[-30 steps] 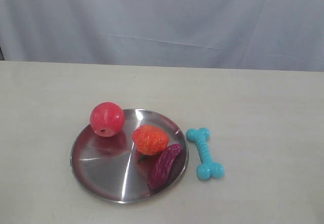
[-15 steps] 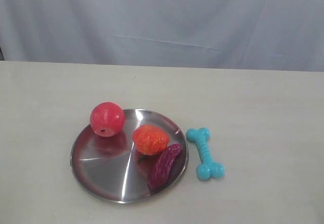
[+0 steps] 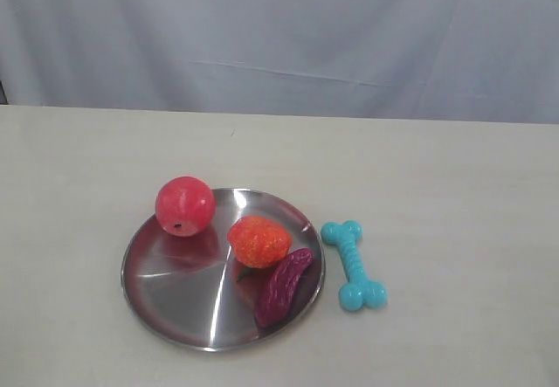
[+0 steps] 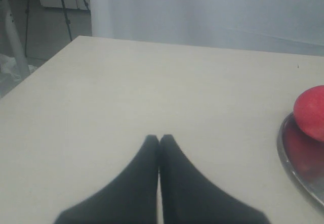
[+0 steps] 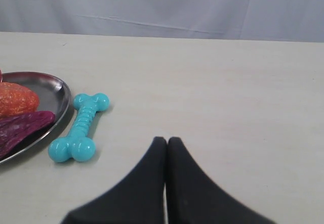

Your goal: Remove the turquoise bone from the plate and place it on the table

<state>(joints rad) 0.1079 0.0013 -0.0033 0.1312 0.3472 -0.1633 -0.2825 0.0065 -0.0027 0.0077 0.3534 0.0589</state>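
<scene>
Exterior view: we find the bone [image 3: 353, 265] lying on the table [image 3: 454, 195] just beside the plate [image 3: 175, 295], unmoved over the last second, so we judge the task done. Our left gripper [image 4: 159, 139] and right gripper [image 5: 166, 140] are pinched closed on nothing, apart from it.

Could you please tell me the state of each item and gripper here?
turquoise bone: lying on the table, beside the plate.
plate: holds three toy foods.
red apple: on the plate, near its rim.
orange fruit: on the plate.
purple food: lying on the plate.
left gripper: shut, empty.
right gripper: shut, empty.
</scene>
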